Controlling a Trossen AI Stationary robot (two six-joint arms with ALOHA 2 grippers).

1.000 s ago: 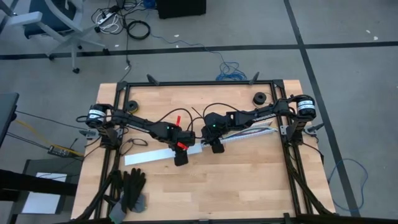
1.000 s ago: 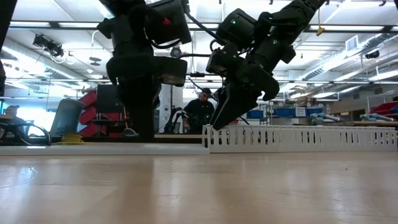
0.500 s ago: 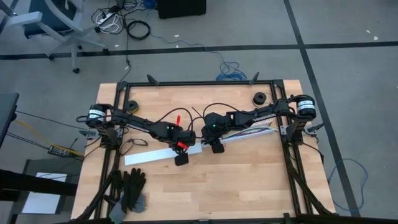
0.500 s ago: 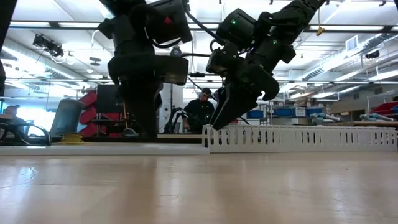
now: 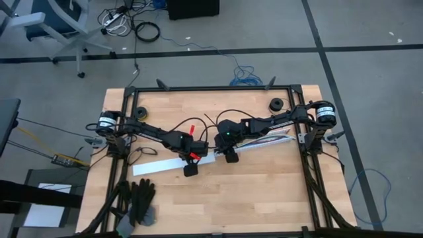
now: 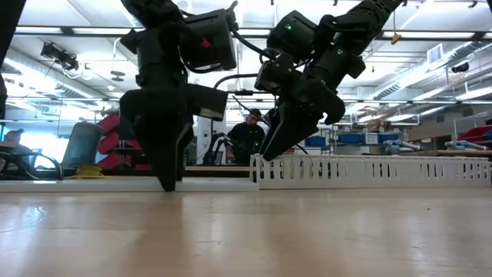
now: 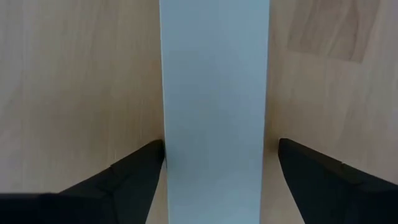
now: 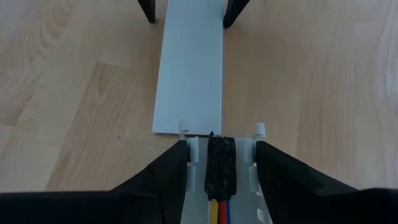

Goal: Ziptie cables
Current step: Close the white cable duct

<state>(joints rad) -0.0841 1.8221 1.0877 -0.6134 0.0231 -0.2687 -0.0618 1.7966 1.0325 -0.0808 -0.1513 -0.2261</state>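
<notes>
on the wooden table (image 5: 264,192): a flat white strip (image 5: 168,163) lying left of centre, end to end with a white slotted channel (image 5: 264,141) running off to the right.

left gripper (image 7: 214,180) down over the strip's right end, fingers apart, one on each side of the strip, the left finger (image 7: 134,174) right at its edge, the other just clear of the opposite edge. nothing clamped. seen in the low view as a dark wedge (image 6: 165,158) pointing down at the table in front of the strip.

right gripper (image 8: 217,180) at the channel's left end, fingers (image 8: 165,177) straddling the channel walls from outside, close against them; cannot tell whether squeezing or only flanking. low view: tilted down onto the channel's end (image 6: 288,131).

cables (image 8: 219,211) lying inside the channel between the right fingers: red, yellow and blue wires side by side, ending in a dark wrapped plug (image 8: 219,165) at the channel's open end, just short of the strip.

black gloves (image 5: 140,198) at the table's near left corner. a person (image 6: 250,132) seated far back in the room.
</notes>
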